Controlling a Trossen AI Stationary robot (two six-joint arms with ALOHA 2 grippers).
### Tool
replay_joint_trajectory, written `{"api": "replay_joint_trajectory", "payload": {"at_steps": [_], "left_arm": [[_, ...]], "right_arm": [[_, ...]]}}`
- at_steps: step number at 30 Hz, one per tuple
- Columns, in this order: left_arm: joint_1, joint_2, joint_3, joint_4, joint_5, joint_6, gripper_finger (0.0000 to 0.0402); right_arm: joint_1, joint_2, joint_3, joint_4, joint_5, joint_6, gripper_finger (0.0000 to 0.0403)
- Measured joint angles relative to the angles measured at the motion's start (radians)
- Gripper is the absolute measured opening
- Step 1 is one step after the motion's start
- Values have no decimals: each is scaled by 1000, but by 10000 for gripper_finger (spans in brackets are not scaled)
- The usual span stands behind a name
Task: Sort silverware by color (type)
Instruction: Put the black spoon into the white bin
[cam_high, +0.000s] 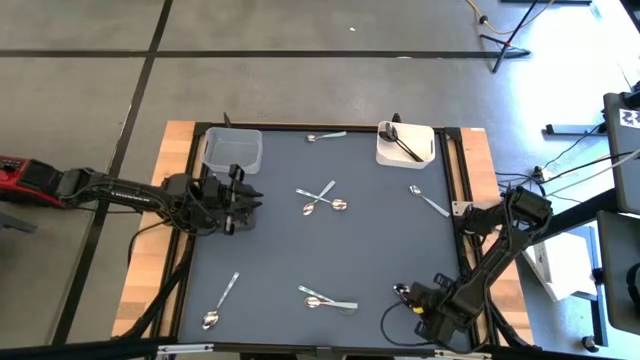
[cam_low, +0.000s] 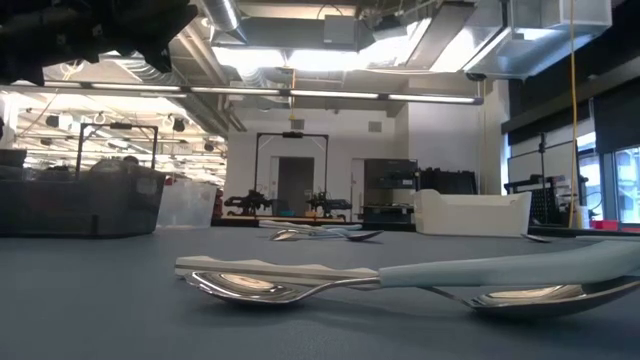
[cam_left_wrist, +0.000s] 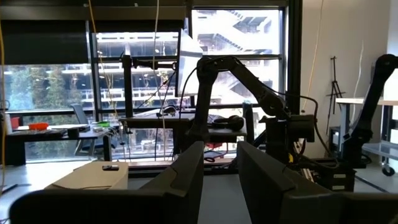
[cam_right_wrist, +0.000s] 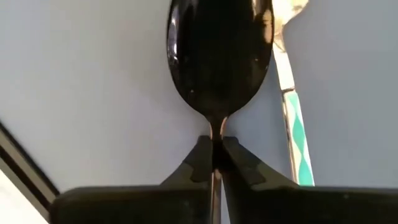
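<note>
right gripper (cam_high: 418, 300) at near right of table, fingers (cam_right_wrist: 239, 163) pinched tight on black spoon (cam_right_wrist: 219, 56) neck, just beside a teal-handled spoon (cam_right_wrist: 297, 134) | left gripper (cam_high: 250, 203) raised at left beside clear bin (cam_high: 232, 150), fingers (cam_left_wrist: 186, 177) slightly parted, empty | silver spoons (cam_high: 322, 198) scattered mid-table | white bin (cam_high: 405, 145) far right holds dark utensils (cam_high: 402, 145)

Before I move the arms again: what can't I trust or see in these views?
- Clear bin, high view: contents not discernible.
- White bin, low view: wall hides contents.
- Black spoon, right wrist view: handle hidden in right claw; high view too small.
- Left claw, left wrist view: most of table out of frame.
</note>
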Motion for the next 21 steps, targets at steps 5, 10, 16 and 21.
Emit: {"api": "replay_joint_trajectory", "payload": {"at_steps": [5,10,16,21], "left_arm": [[0,0,0,-22,0,-27,92],[-1,2,0,-36,-27,-18,92],[-2,2,0,-44,-10,-23,92],[-2,3,0,-80,-8,-25,92]], "right_arm": [[-27,-17,-2,21,11,-49,14],[-60,-67,-3,56,185,-162,8],[-152,-146,-1,112,231,-357,4],[-272,-201,0,127,245,-566,2]]}}
